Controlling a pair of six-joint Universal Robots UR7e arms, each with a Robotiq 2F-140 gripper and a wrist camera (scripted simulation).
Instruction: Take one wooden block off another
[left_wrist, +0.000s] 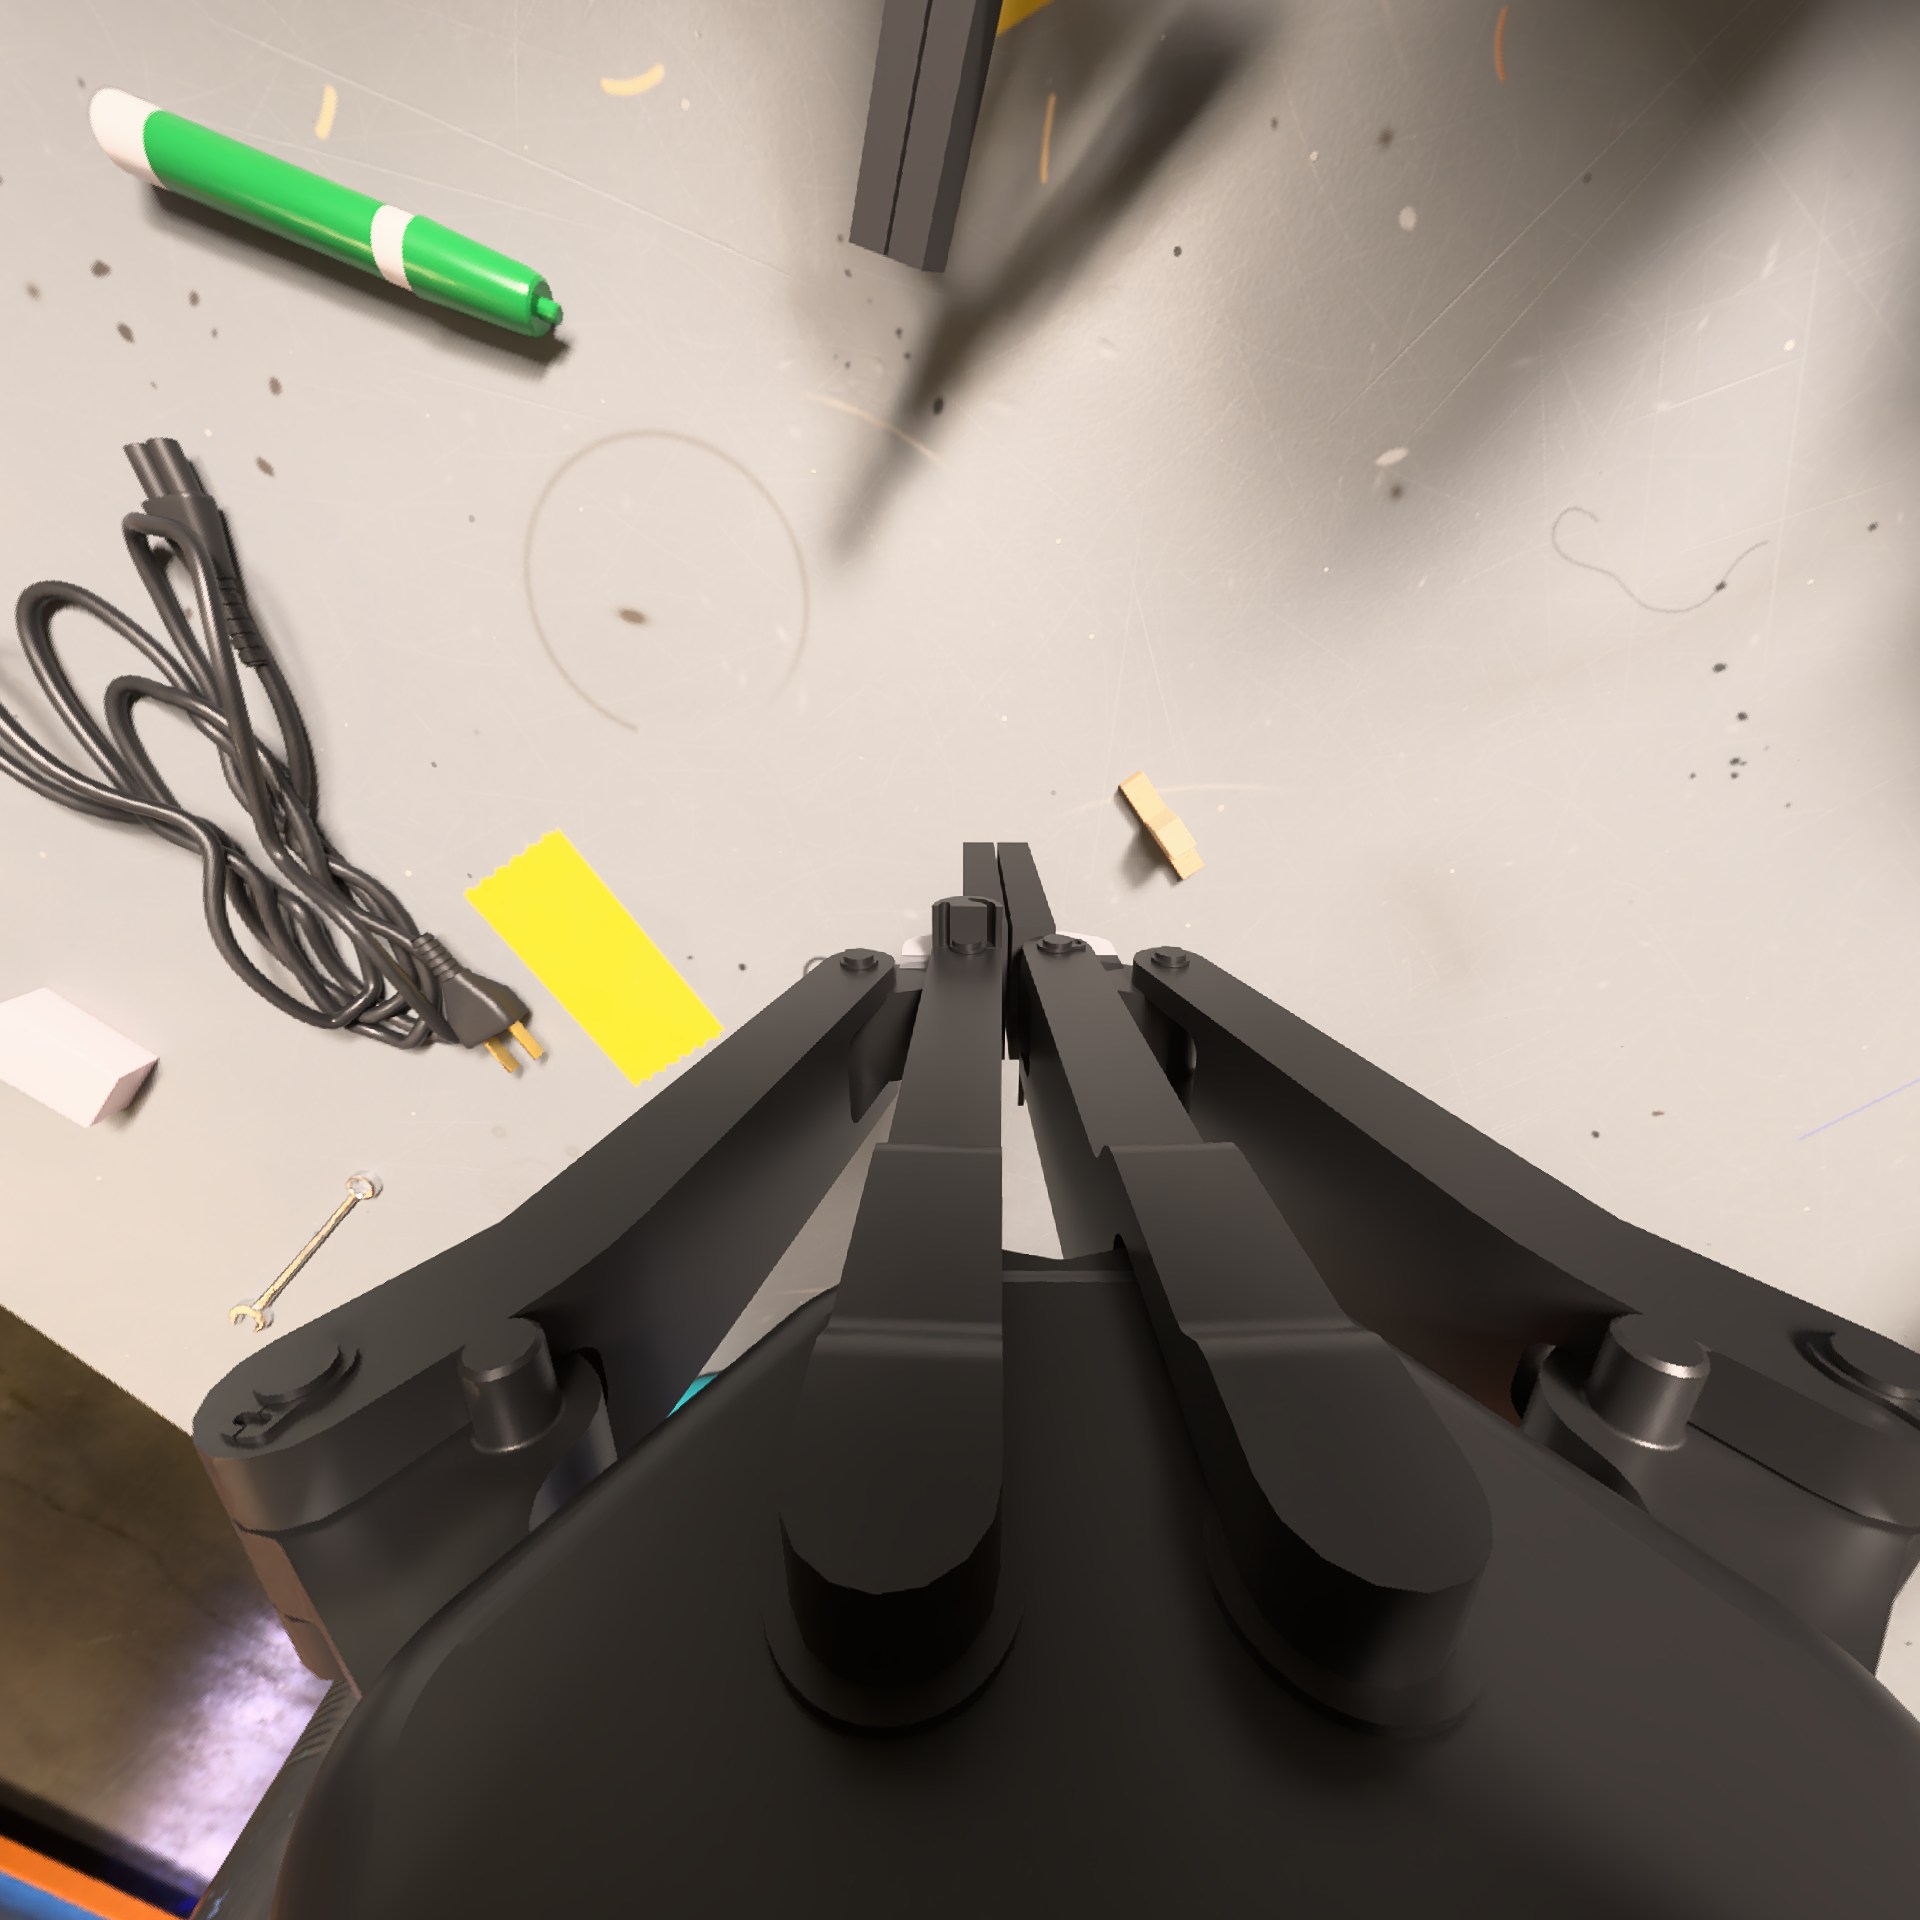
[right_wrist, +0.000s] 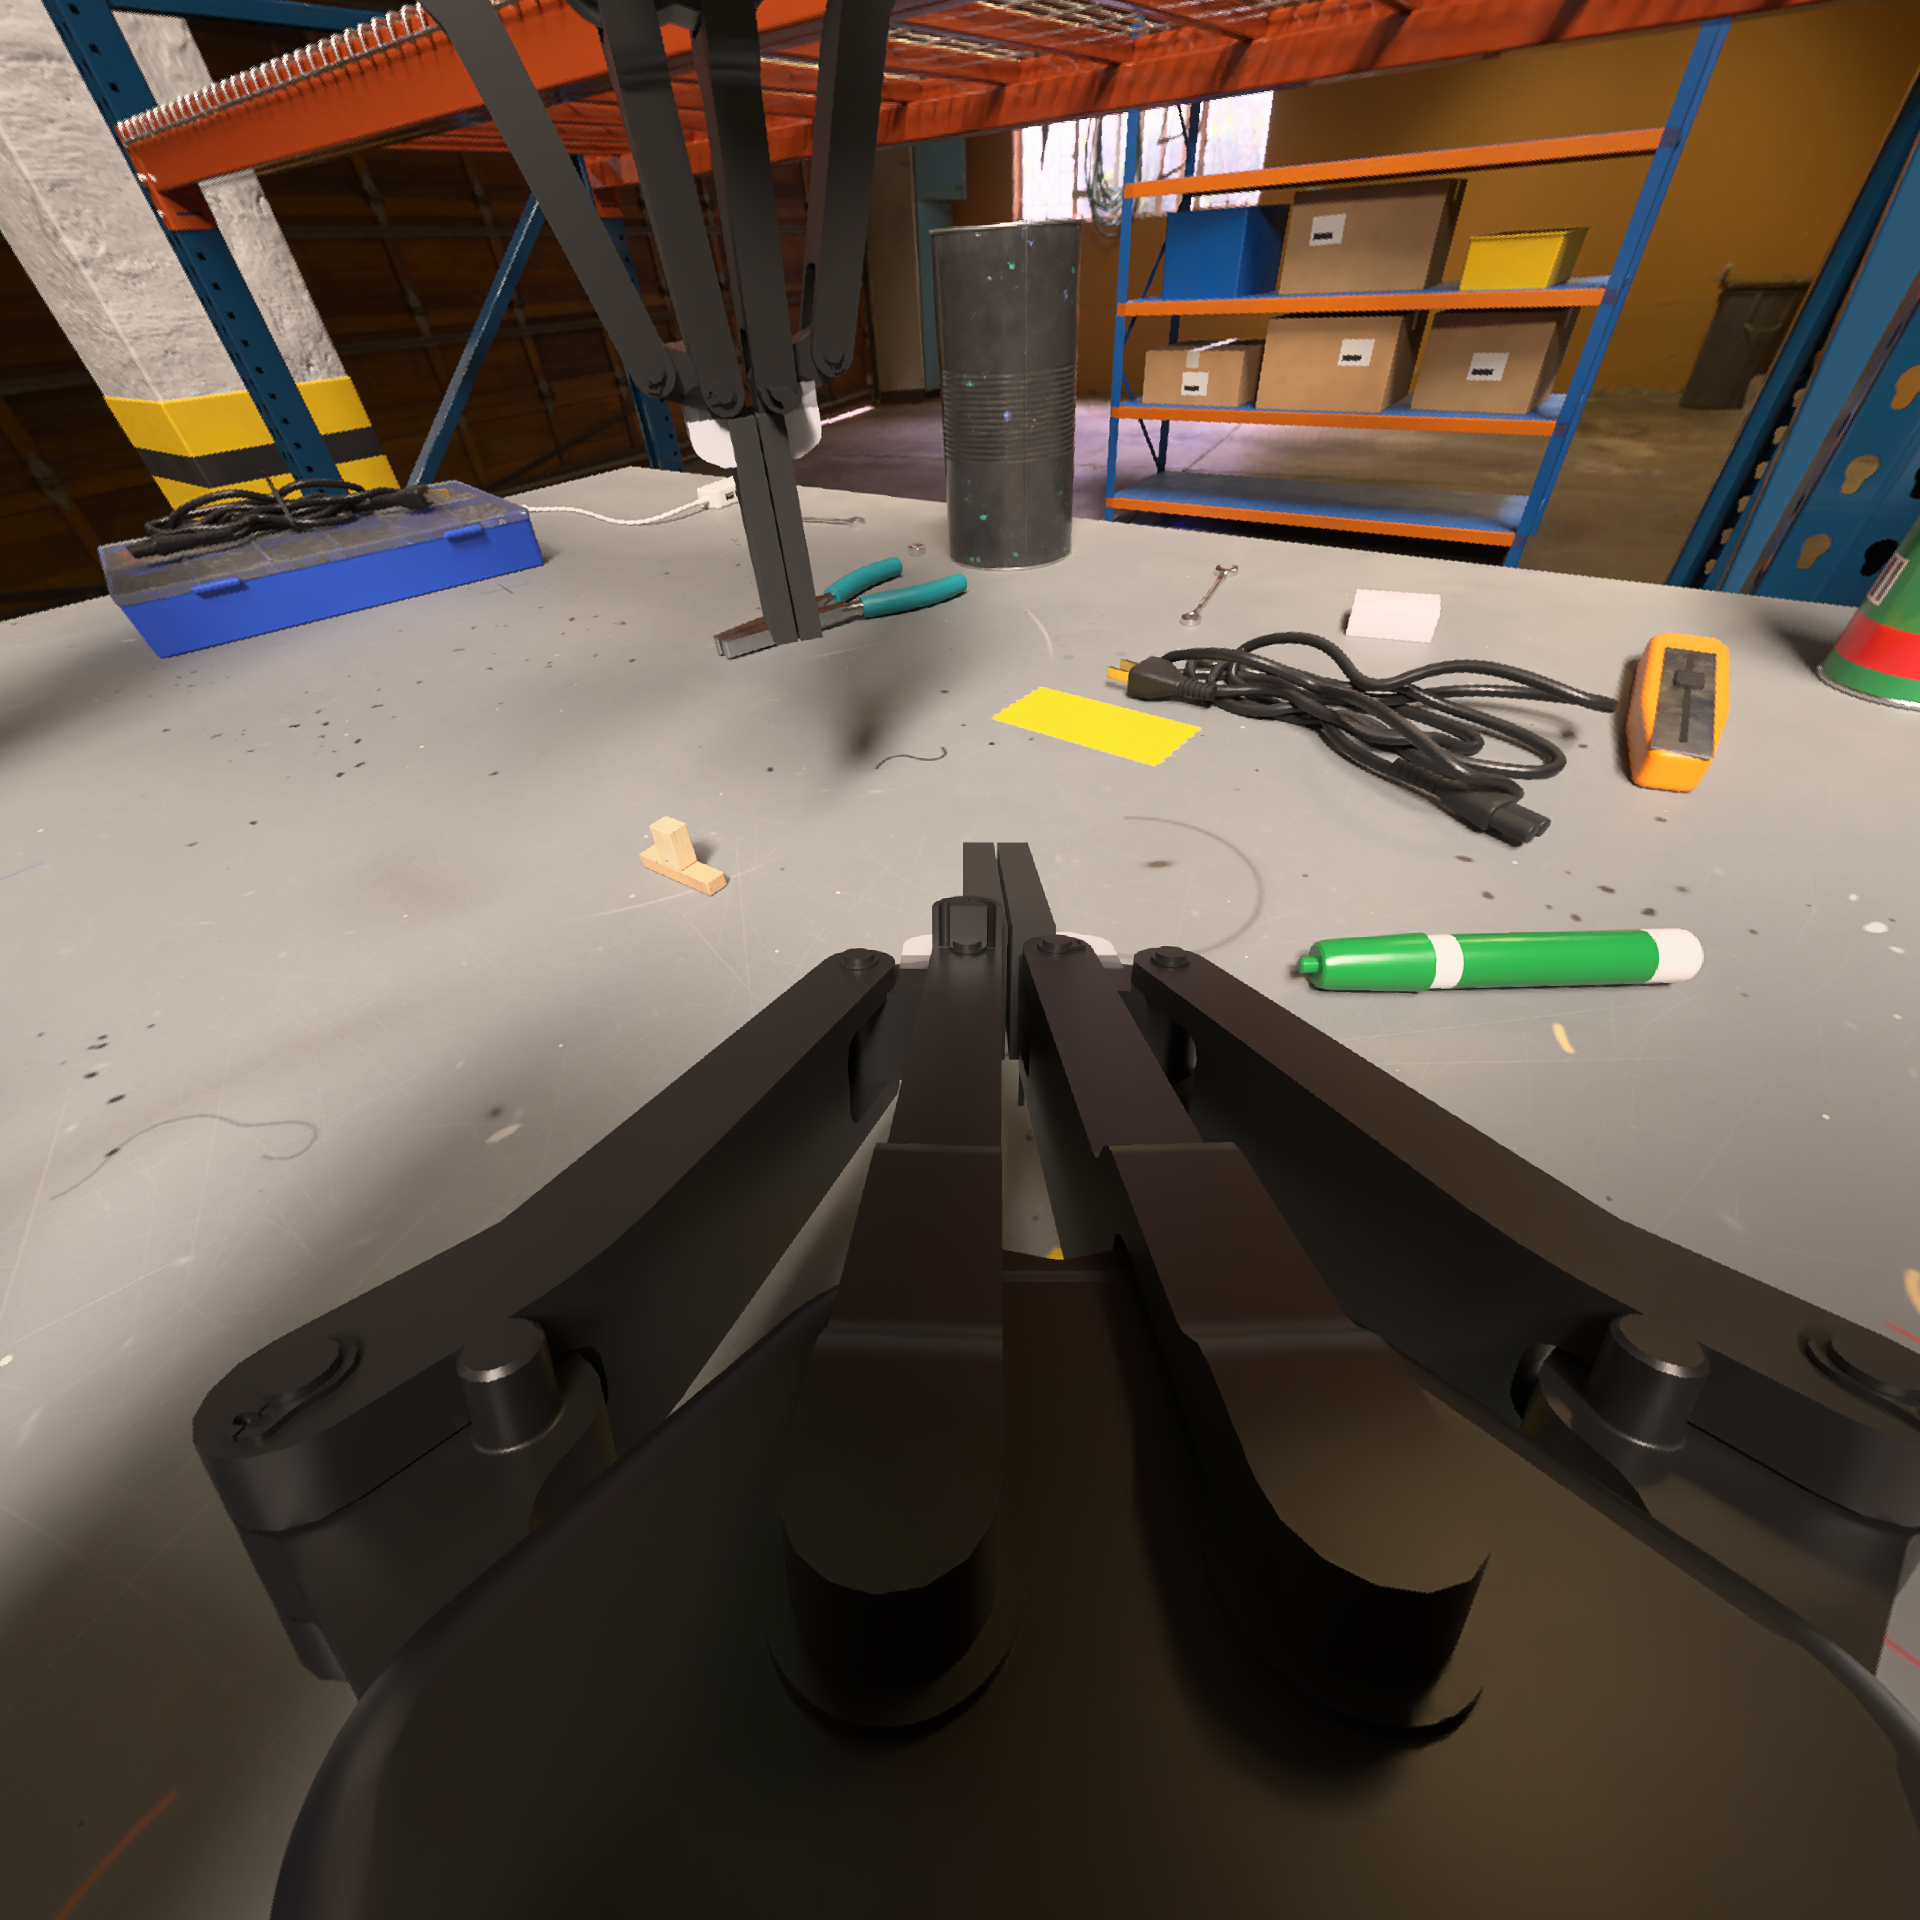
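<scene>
Both grippers' fingers (right_wrist: 995, 868) are closed, empty; stacked wooden blocks (right_wrist: 681, 857) at ten o'clock; open fingers before descending squarely.

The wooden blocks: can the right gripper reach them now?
Probably yes. The wooden blocks lie ahead and left of the right gripper on bare table, nothing between; but the gripper is shut and must open first.

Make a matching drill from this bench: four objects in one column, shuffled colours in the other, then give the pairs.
Objects:
1. marker
2. power cord
3. wooden blocks
4. tape strip

Colours:
A. yellow
B. pale tan
C. green with white bands
D. black

Pairs: 1-C, 2-D, 3-B, 4-A
</scene>
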